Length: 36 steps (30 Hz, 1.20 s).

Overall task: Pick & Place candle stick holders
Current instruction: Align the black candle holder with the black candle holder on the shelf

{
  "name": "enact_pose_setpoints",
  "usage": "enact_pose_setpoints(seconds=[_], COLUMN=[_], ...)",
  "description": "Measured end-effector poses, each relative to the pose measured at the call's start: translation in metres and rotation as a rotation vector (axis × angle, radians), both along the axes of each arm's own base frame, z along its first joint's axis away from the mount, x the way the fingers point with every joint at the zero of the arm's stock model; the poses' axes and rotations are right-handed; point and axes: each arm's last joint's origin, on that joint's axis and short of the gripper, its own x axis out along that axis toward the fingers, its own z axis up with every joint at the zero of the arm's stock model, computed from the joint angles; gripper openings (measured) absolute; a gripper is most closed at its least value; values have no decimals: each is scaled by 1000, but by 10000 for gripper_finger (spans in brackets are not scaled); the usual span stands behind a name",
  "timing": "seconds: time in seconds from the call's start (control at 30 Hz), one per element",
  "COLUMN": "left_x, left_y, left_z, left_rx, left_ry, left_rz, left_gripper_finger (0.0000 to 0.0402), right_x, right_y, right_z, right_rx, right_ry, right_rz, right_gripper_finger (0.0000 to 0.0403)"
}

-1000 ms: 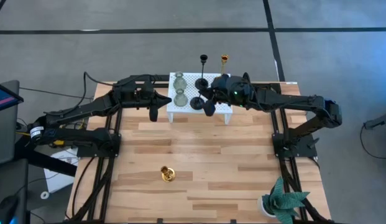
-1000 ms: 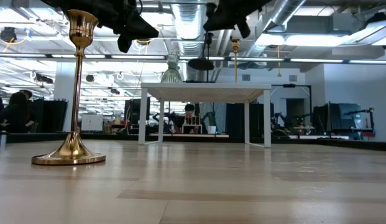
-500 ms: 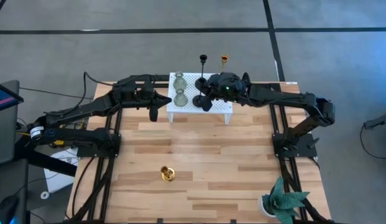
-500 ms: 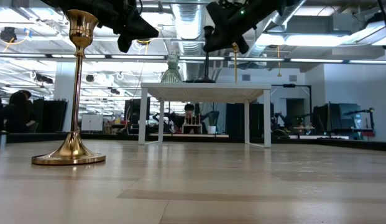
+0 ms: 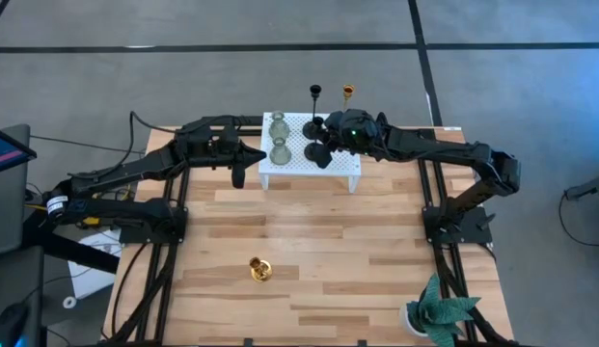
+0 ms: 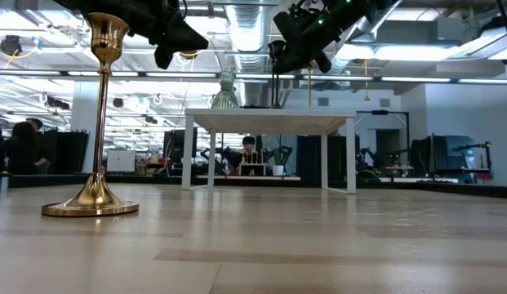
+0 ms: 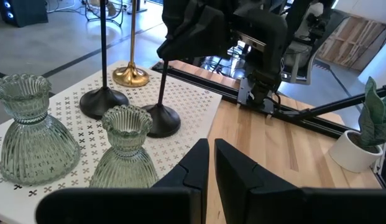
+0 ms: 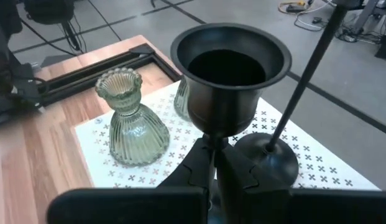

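A white perforated stand (image 5: 342, 166) stands at the table's far middle. On it rest two pale green glass holders (image 5: 278, 125) (image 5: 280, 150), one black holder (image 7: 102, 99) and one gold holder (image 7: 130, 74), each on its round base. My right gripper (image 5: 323, 149) is over the stand, shut on a second black holder (image 8: 229, 68). Another gold holder (image 5: 259, 270) stands upright on the near table; it also shows in the low view (image 6: 94, 163). My left gripper (image 5: 239, 173) hangs shut and empty by the stand's left end. My right gripper pinches the black holder's slim stem (image 8: 212, 138) between its two fingers, just under the cup. The fingers slant down from the table's right side and lie across the stem. The holder stands upright, and its round base (image 7: 160, 121) appears to sit on the white stand.
A green leafy plant in a white pot (image 5: 436, 313) stands at the near right corner. Bare wood lies between the stand and the near gold holder. The held holder's base is close beside the other black holder and a green glass holder (image 8: 130, 124).
My right gripper has gone toward the far edge and down, carrying the black holder. The holder's base hung above the stand before and has come down to the stand's top. The holder stays upright.
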Motion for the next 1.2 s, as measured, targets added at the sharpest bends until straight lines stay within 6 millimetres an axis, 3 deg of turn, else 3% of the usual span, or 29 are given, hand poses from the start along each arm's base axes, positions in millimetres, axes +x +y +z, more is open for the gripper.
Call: enact_pose_setpoints(seconds=[1.2], left_x=[0], left_y=[0], left_z=[0], left_rx=[-1], left_ry=[0], left_rz=[0], left_gripper_finger=[26], right_x=[3], right_y=[5], right_z=[1], right_rx=[14], right_ry=[-23], right_rz=[53], right_gripper_finger=[0])
